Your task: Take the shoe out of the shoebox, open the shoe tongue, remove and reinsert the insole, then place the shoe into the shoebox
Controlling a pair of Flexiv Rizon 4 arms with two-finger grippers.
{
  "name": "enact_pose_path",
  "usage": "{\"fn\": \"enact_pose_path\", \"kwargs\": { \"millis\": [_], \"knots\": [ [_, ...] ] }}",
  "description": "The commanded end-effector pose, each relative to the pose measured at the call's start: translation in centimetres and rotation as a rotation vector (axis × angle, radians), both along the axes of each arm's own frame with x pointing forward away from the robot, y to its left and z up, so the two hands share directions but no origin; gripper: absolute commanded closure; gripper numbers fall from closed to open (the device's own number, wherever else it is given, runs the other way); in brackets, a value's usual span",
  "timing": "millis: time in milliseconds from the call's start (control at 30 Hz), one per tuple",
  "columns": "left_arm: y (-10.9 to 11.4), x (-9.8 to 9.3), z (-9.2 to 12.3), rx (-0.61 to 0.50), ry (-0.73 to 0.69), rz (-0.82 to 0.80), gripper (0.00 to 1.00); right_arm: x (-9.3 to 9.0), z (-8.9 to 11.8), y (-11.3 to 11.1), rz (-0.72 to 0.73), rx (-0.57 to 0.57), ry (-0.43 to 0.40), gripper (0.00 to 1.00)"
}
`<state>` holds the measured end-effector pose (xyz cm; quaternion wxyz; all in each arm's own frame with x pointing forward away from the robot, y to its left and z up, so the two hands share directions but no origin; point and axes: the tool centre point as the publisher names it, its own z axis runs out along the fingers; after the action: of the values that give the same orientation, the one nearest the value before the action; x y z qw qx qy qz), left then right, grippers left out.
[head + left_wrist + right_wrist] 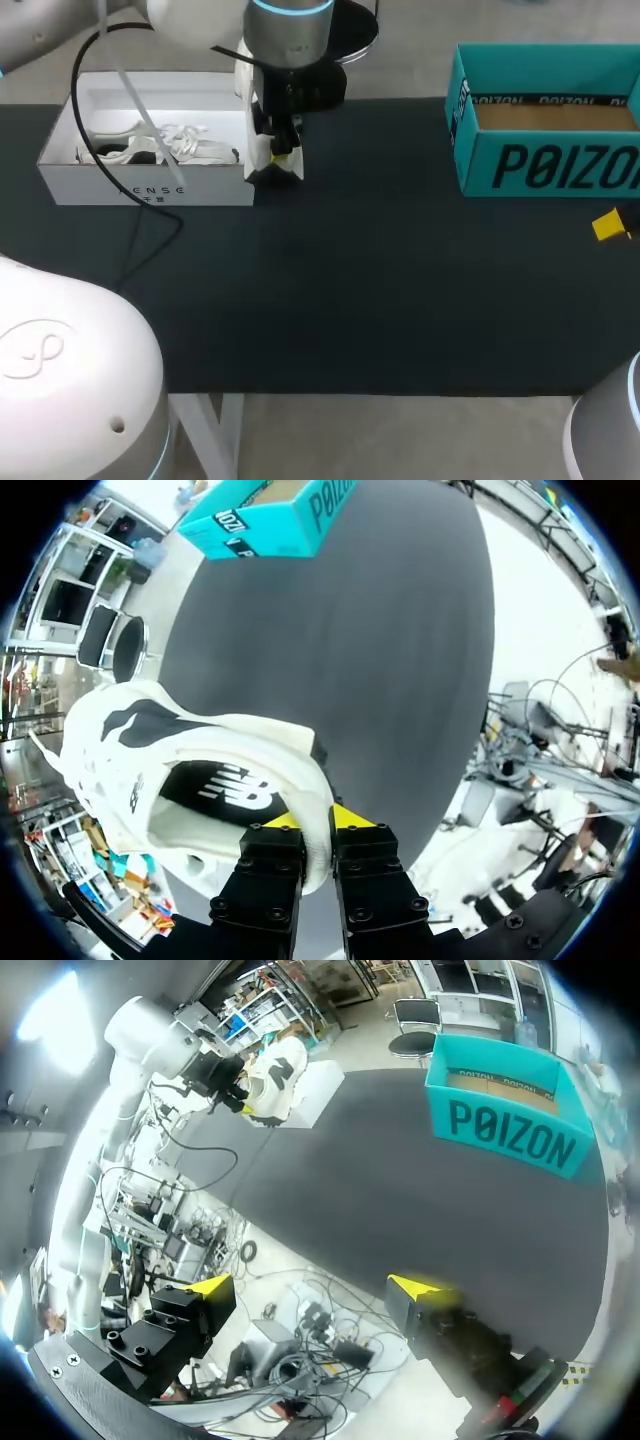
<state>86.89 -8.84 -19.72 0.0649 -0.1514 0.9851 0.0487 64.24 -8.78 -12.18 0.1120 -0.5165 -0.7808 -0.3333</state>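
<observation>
My left gripper [318, 822] is shut on the heel collar of a white shoe [150, 770] with black patches and a black insole. The shoe's toe points away from the fingers. In the head view this gripper [281, 157] hangs just off the right end of the white shoebox [150, 187], and only a white edge of the shoe [263, 152] shows under the wrist. The right wrist view shows the shoe [275, 1075] far off by that box [320, 1088]. My right gripper [315, 1290] stands open and empty over the table's right side, in front of the teal box; one yellow tip [607, 225] shows in the head view.
A second white shoe with loose laces [170, 145] lies inside the white shoebox. A teal cardboard box [545, 125] stands open at the back right. The dark tabletop [350, 280] stretches between the two boxes. A black cable [150, 230] trails over the white box's front.
</observation>
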Motion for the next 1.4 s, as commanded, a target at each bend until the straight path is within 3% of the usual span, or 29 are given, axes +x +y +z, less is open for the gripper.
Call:
{"fn": "enact_pose_path", "kwargs": {
  "millis": [33,133,267,400,600,933,1000,1400],
  "knots": [
    [0.1,0.0,0.1,-0.003,-0.003,-0.001,1.00,-0.6,-0.2,-0.1,-0.008,0.001,-0.009,0.00],
    [0.2,-0.3,0.7,0.002,-0.018,-0.056,1.00,-0.6,-0.2,-0.1,-0.008,0.001,-0.009,0.00],
    [2.5,0.5,2.0,0.007,-0.018,-0.160,1.00,-0.6,-0.2,-0.1,-0.008,0.001,-0.009,0.00],
    [6.2,2.5,2.1,0.083,-0.044,-0.239,1.00,-0.6,-0.2,-0.1,-0.008,0.001,-0.009,0.00],
    [11.9,5.8,3.2,0.057,-0.026,-0.399,1.00,-0.6,-0.2,-0.1,-0.008,0.001,-0.009,0.00],
    [20.3,12.2,5.6,0.152,-0.064,-0.564,1.00,-0.6,-0.2,-0.1,-0.008,0.001,-0.009,0.00],
    [21.3,13.0,5.8,0.195,-0.054,-0.571,1.00,-0.6,-0.2,-0.1,-0.008,0.001,-0.009,0.00],
    [21.3,13.0,5.8,0.195,-0.054,-0.571,1.00,-0.6,-0.2,-0.1,-0.008,0.001,-0.009,0.00]
  ]
}}
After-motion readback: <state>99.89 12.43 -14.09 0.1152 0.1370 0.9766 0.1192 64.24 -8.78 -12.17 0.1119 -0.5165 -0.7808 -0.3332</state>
